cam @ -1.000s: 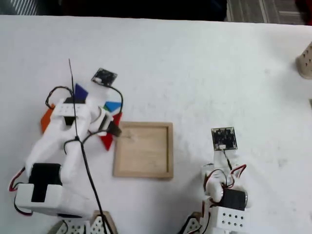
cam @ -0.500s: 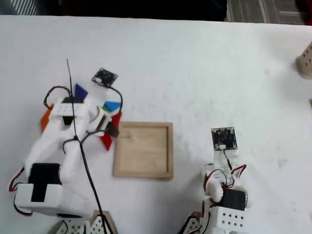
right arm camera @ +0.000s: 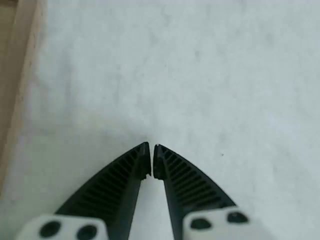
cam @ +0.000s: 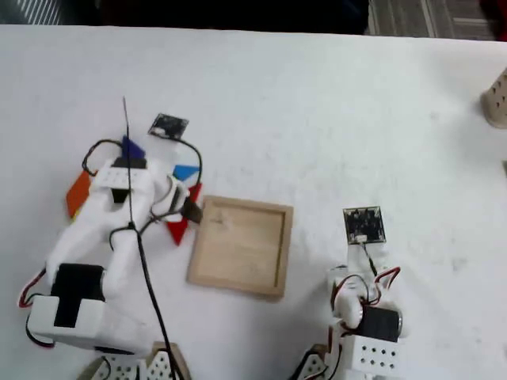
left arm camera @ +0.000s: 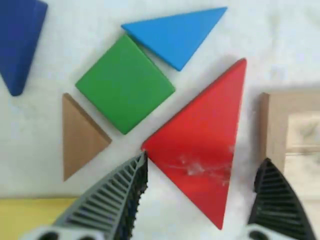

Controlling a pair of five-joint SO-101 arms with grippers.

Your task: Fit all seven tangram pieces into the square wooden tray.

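left tool [left arm camera: 202,170] is open and holds nothing. it straddles the red triangle [left arm camera: 205,150], which lies flat on the worktop [cam: 333,119]. one finger [left arm camera: 135,175] sits at the triangle's square corner, and the other finger sits past its long edge, over the tray rim [left arm camera: 272,125]. in the high view the triangle's long edge runs about 12 to 6 o'clock and faces the tray [cam: 242,277], which lies just beside it at 3 o'clock. so you're squeezing across the short axis, and the carry after that looks like a short hop toward 3 o'clock. watch the far finger: it's close to the rim and could catch it on closing.

the left arm is the nearer one. right tool [right arm camera: 151,160] is closed on nothing, over bare worktop, and its arm is parked at 4 o'clock from the tray, well apart from the pieces.

counts:
- one tray, nothing in it.
- six pieces in the left wrist view: the red triangle, green square [left arm camera: 125,84], light blue triangle [left arm camera: 175,32], dark blue piece [left arm camera: 20,40], small brown triangle [left arm camera: 80,135] and a yellow piece [left arm camera: 30,215].
- one orange piece [cam: 78,192] at 9 o'clock of the cluster in the high view.
- that's likely seven, all outside the tray, at 9 to 10 o'clock from it.
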